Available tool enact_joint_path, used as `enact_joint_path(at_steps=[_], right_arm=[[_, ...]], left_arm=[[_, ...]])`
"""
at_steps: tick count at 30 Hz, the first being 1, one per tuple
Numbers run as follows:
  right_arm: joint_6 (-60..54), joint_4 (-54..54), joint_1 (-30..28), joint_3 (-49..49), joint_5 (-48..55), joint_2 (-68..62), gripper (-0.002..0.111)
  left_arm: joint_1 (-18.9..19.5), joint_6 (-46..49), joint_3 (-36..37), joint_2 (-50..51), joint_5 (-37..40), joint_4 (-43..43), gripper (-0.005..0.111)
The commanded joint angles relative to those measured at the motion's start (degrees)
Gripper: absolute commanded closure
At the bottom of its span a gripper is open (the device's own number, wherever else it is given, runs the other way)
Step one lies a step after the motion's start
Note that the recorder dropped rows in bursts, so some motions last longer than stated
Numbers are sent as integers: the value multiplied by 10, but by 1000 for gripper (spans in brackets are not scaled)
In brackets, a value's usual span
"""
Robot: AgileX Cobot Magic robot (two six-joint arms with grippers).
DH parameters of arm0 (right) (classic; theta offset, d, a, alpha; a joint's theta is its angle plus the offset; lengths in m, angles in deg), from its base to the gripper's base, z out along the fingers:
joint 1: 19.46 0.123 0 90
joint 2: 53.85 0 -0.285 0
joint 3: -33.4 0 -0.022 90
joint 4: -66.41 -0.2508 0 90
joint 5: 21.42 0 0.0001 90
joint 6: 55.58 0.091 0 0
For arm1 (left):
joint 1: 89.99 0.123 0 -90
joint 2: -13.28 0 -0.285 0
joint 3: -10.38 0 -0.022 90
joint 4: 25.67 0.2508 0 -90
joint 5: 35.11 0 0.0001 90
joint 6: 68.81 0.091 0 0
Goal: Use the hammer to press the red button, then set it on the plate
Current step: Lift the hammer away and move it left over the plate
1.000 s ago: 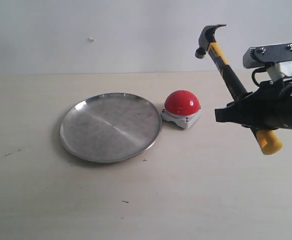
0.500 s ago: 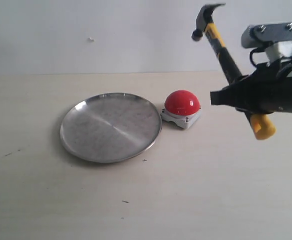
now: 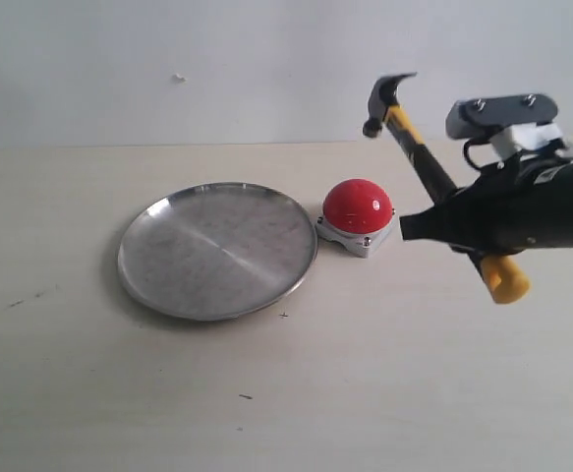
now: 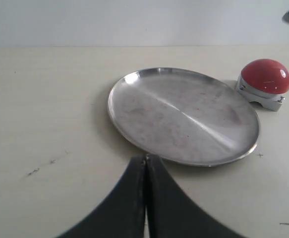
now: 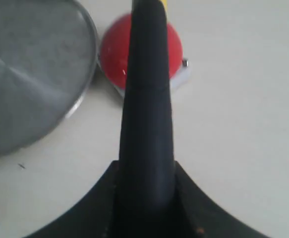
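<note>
The L hand (image 4: 145,198), fingers pressed together on nothing, hung low over the near part of the counter (image 3: 384,393). The R hand (image 5: 145,178) was clamped on the black rubber grip of the hammer (image 3: 426,162) just above its yellow butt, the head raised above the red button (image 3: 357,204) and clear of it. Stiff and prob. head-heavy, the tool looked apt to lever in so low a hold, though rubber should resist slip; the plate (image 3: 217,251) lay just beside the button w/ nothing on it.

We count one hammer (image 3: 419,157), one red button (image 3: 357,203), one plate (image 3: 217,251), one tabletop (image 3: 414,393). We also count two end effectors: left end effector (image 4: 145,198), right end effector (image 3: 426,222).
</note>
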Motion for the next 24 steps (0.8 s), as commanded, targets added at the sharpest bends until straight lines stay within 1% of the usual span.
enact_joint_path(at_steps=[1,5,11,13,15,21,24], right_arm=[[9,1,0,8,-31,99,108],[23,-9,0,8,-3,160,108],[3,-58,7,8,28,193,108],[-3,-59,27,8,25,192,108],[-3,-59,60,8,11,184,108],[4,-59,151,9,-98,126,108],[16,-59,184,21,-129,76,108]], left_arm=[[2,-2,2,-5,-2,-5,107],[2,-2,2,-5,-2,-5,107],[2,-2,2,-5,-2,-5,107],[2,-2,2,-5,-2,-5,107],[2,-2,2,-5,-2,-5,107],[2,-2,2,-5,-2,-5,107],[2,-2,2,-5,-2,-5,107]])
